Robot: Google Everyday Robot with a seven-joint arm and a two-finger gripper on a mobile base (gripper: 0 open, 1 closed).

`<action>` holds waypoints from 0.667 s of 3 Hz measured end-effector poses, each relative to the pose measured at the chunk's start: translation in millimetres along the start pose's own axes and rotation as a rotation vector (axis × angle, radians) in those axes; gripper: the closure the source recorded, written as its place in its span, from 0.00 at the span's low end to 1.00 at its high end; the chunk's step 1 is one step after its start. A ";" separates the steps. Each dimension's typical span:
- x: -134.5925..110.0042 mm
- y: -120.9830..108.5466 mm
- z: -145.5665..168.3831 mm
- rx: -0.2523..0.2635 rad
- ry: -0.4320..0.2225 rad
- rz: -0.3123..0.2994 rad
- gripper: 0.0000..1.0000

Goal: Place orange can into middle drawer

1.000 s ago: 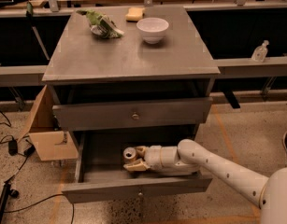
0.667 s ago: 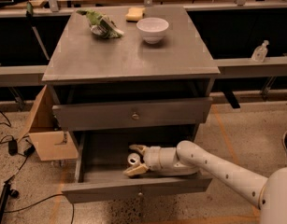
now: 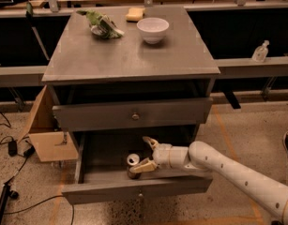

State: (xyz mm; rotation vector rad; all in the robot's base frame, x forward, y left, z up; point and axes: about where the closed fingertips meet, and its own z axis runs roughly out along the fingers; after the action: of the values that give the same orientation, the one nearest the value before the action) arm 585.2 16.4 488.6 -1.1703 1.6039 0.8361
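Observation:
The orange can (image 3: 132,162) stands upright on the floor of the middle drawer (image 3: 106,191), which is pulled out; its silver top shows and its body is in shadow. My gripper (image 3: 144,154) is inside the drawer just right of the can, open, one finger (image 3: 149,143) raised behind and the other finger (image 3: 142,166) low beside the can's base. The can is not between the jaws. My white arm (image 3: 237,172) reaches in from the right.
The drawer above (image 3: 134,116) with its round knob is nearly closed and overhangs the open one. On the cabinet top (image 3: 129,55) are a white bowl (image 3: 153,29), a green bag (image 3: 103,25) and a yellow sponge (image 3: 135,14). A cardboard box (image 3: 47,135) stands left.
The gripper was open close to the can before; now it has risen a little and the can stands free on the drawer floor.

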 end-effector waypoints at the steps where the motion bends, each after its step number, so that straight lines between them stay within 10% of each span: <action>1: -24.6 -11.0 -49.3 0.070 0.015 0.048 0.41; 2: -49.5 -10.5 -101.2 0.107 -0.018 0.111 0.64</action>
State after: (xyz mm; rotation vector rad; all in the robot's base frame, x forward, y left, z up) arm 570.0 -63.0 567.7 -1.0035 1.6897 0.8185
